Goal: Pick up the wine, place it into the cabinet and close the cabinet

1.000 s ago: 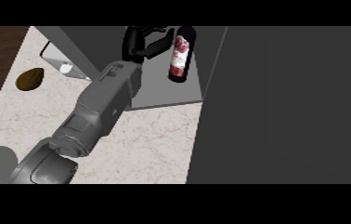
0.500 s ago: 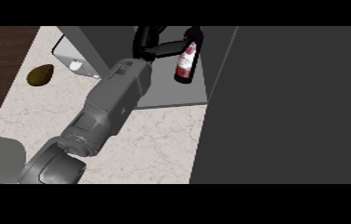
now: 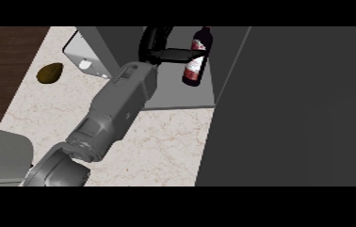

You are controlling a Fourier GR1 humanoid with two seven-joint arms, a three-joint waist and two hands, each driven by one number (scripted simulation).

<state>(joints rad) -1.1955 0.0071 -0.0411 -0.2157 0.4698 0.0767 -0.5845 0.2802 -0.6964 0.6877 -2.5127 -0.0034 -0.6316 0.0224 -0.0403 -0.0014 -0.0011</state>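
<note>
The wine bottle is dark with a red-and-white label. It stands tilted inside the open cabinet, close to the cabinet's right side. My left hand reaches in from the lower left, its forearm lying over the cabinet's floor. Its thumb stretches across in front of the bottle, which it has let go. The bottle's base is on the cabinet floor. The right hand does not show.
The cabinet's big dark door stands open and fills the right side of the view. A brown oval object lies on the marble counter at the left. Beside it is a light grey panel with a white knob.
The bottle has stayed in place inside the cabinet while the left hand's thumb moved across in front of it. The whole view has also drifted slightly.
</note>
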